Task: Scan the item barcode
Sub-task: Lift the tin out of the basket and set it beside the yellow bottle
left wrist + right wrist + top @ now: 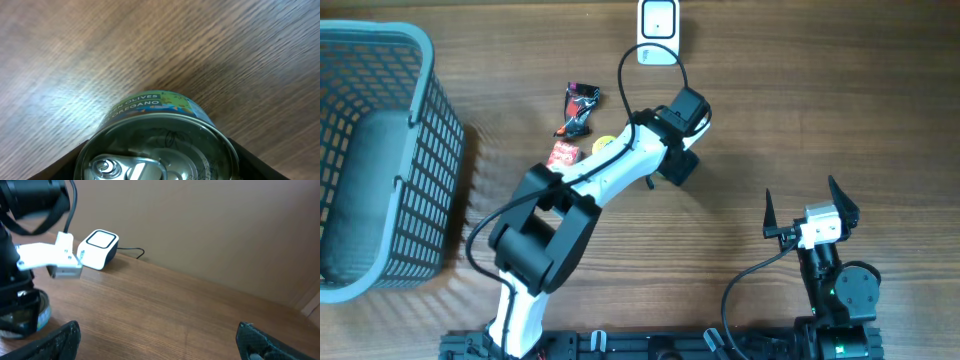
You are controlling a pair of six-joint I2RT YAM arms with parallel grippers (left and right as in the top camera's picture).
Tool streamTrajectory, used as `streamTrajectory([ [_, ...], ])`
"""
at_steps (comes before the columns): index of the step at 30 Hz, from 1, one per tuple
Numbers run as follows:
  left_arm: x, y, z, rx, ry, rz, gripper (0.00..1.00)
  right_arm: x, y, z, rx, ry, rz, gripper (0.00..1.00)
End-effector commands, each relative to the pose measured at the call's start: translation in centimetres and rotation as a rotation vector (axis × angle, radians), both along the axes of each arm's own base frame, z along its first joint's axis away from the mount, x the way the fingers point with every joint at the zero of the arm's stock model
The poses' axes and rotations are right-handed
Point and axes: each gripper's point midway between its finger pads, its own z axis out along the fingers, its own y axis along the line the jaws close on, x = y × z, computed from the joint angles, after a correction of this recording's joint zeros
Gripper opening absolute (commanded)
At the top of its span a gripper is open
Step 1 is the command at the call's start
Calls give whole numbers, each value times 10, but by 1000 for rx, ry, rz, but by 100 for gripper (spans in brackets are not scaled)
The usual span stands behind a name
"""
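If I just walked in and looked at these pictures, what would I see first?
Probably the big white and black left arm reaching across the middle of the wooden table, its fingers gripping a shiny olive tin with a pull tab. Next, the little white scanner box at the table's far edge, and the big grey basket standing on the left.

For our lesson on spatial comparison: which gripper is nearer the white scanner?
Left. The left gripper, holding the can, sits just short of the scanner; the right gripper stands open, much farther back.
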Motion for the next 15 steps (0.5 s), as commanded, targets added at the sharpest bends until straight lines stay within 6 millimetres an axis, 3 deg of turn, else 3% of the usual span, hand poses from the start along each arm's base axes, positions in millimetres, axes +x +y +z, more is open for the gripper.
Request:
streamTrajectory([
  [1, -2, 5, -19, 40, 28, -10, 69, 0, 1, 1, -8, -8, 9, 100],
  [5, -3, 6, -24, 48, 37, -10, 72, 0, 1, 1, -8, -8, 9, 100],
  [6, -3, 6, -24, 47, 37, -5, 81, 0, 1, 1, -8, -8, 9, 100],
  [7, -3, 6, -24, 46, 38, -2, 100, 0, 1, 1, -8, -8, 9, 100],
  [12, 4, 9, -10, 54, -11, 30, 100, 0, 1, 1, -8, -8, 9, 100],
  [15, 10, 4, 22, 5, -68, 32, 100, 0, 1, 1, -8, -8, 9, 100],
])
